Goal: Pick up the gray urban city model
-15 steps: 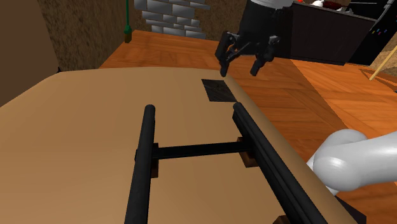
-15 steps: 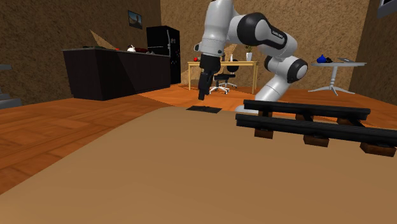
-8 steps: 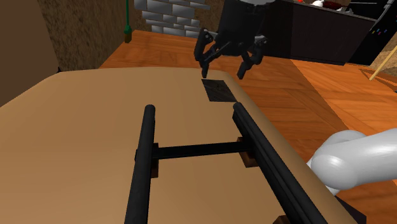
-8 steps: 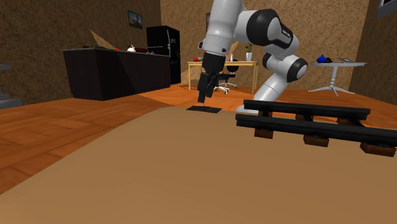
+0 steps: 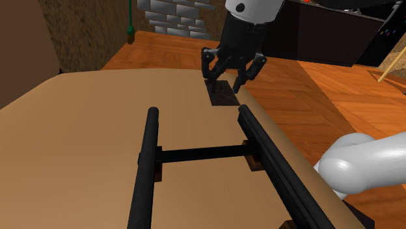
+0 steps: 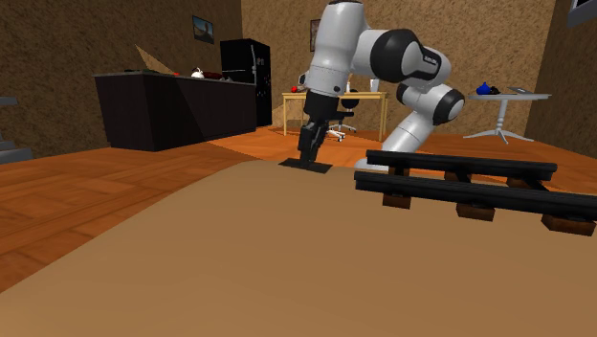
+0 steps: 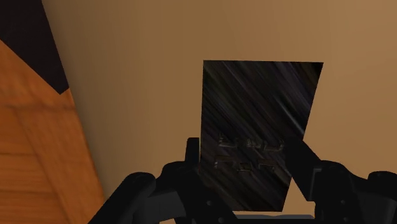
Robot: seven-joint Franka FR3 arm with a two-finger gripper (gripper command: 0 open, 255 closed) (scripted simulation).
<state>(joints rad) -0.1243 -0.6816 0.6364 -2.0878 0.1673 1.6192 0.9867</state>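
The city model is a flat, dark grey, nearly black slab lying on the tan table close to its far edge. In the second exterior view the model is a thin dark patch under the hand. My black gripper hangs low right above it, open, with one finger on each side. Seen from the wrist, the slab has faint raised shapes on its top. It lies between my spread fingers, which stand at its long sides. I cannot tell whether they touch it.
A black frame of two long bars joined by a crossbar rests on brown blocks, just on the stand's side of the model. The table's edge and orange wooden floor lie close beside the slab. A dark counter stands farther off.
The gripper has come down and moved towards the shoulder view's left, from above the floor beyond the table edge to just over the slab. Its fingers stayed apart.
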